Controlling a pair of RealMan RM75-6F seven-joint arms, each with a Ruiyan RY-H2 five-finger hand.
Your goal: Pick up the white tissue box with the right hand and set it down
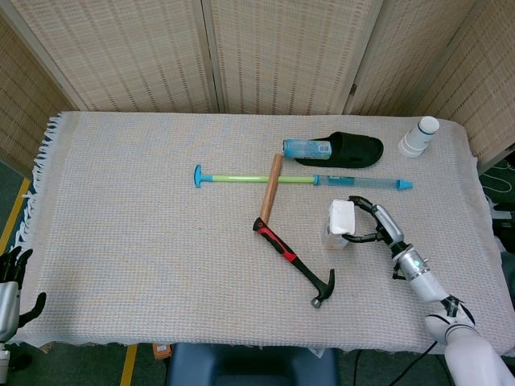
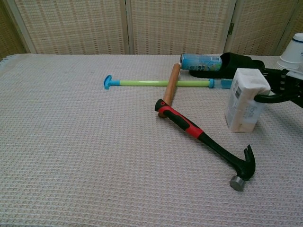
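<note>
- One white tissue box point(image 1: 339, 224) stands upright toward the counter's point(image 1: 145, 241) right edge, gripped by the right hand point(image 1: 375, 226).
- Left hand point(image 1: 10, 277), fingers spread, hangs off the counter's left edge.

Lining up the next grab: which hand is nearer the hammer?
Right. The right hand holds the white tissue box just right of the hammer. The left hand hangs off the table's left edge, far away.
</note>
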